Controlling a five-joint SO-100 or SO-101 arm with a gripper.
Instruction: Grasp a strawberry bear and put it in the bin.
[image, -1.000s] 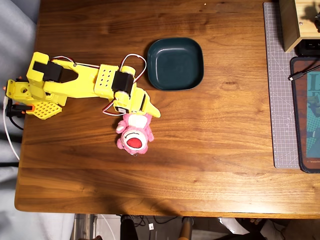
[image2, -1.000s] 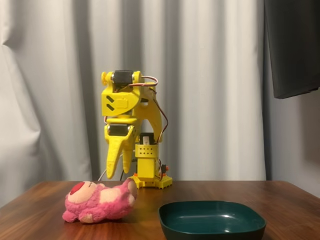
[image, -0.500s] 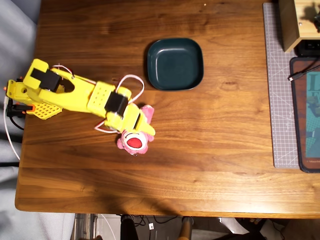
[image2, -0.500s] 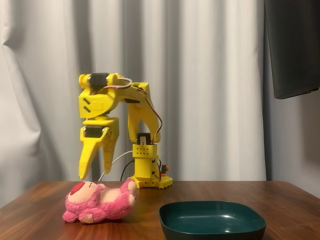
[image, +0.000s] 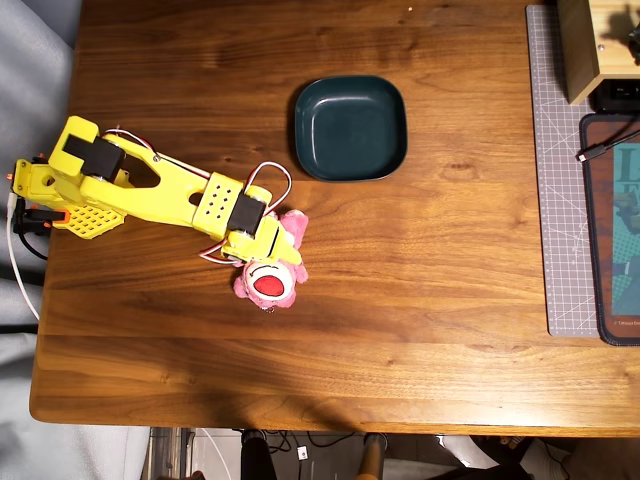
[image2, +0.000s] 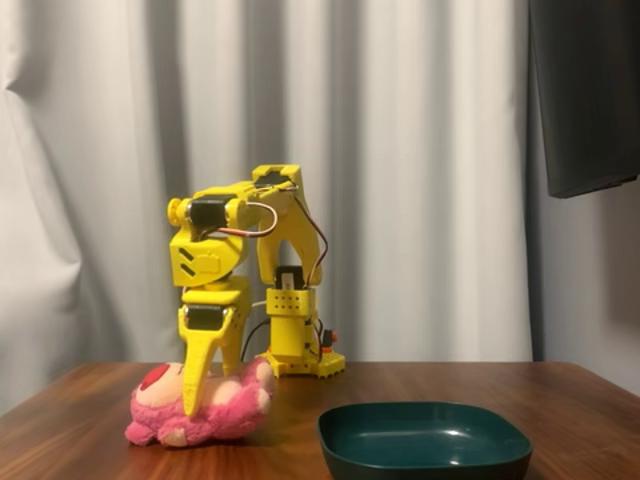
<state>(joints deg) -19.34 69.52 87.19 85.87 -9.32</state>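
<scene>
The pink plush strawberry bear (image: 270, 284) lies on the wooden table, its red mouth patch facing up, left of centre in the overhead view. My yellow gripper (image: 264, 248) is lowered onto the bear's body. In the fixed view one finger (image2: 196, 385) reaches down in front of the bear (image2: 235, 408), almost to the tabletop; the other finger is hidden behind it, so I cannot tell how far the jaws are closed. The dark teal bin (image: 350, 130) sits empty up and to the right of the bear, and at the front right in the fixed view (image2: 425, 450).
The arm's base (image: 55, 185) stands at the table's left edge. A grey cutting mat (image: 560, 200), a wooden box (image: 580, 50) and a dark pad with a cable (image: 612, 230) line the right edge. A white curtain (image2: 420, 150) hangs behind.
</scene>
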